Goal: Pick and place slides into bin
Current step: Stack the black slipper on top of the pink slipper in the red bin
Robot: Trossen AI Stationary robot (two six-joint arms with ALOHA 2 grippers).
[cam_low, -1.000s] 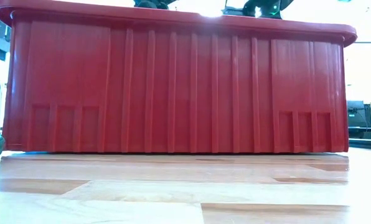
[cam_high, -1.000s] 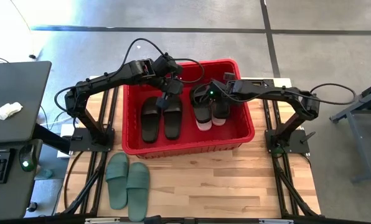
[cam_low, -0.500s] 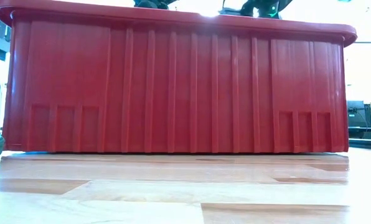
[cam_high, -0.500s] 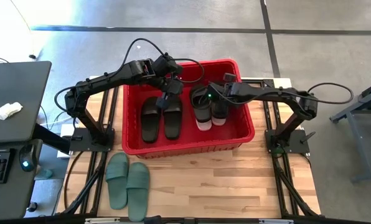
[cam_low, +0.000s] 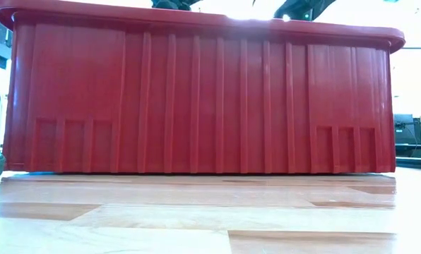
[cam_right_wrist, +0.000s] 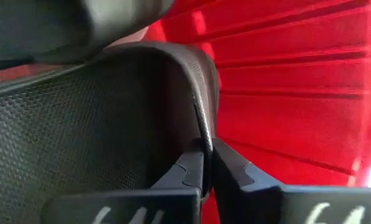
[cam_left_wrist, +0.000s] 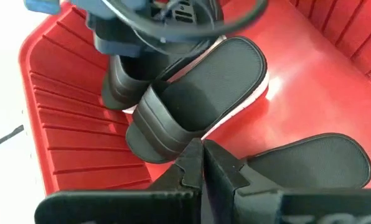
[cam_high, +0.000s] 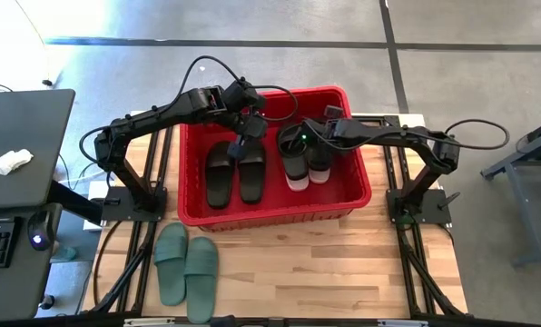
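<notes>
R pincer clamped on black slide rim in bin; L pincer clenched, empty

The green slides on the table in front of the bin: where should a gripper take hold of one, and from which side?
Probably the wide strap of a green slide, approached from above. Both lie flat, soles down, side by side on the table, so the raised strap offers an edge to pinch; the sole edge sits low against the wood.

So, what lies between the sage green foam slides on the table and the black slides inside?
In the high view, only the red plastic bin's near wall separates the green slides from the black slides.
</notes>
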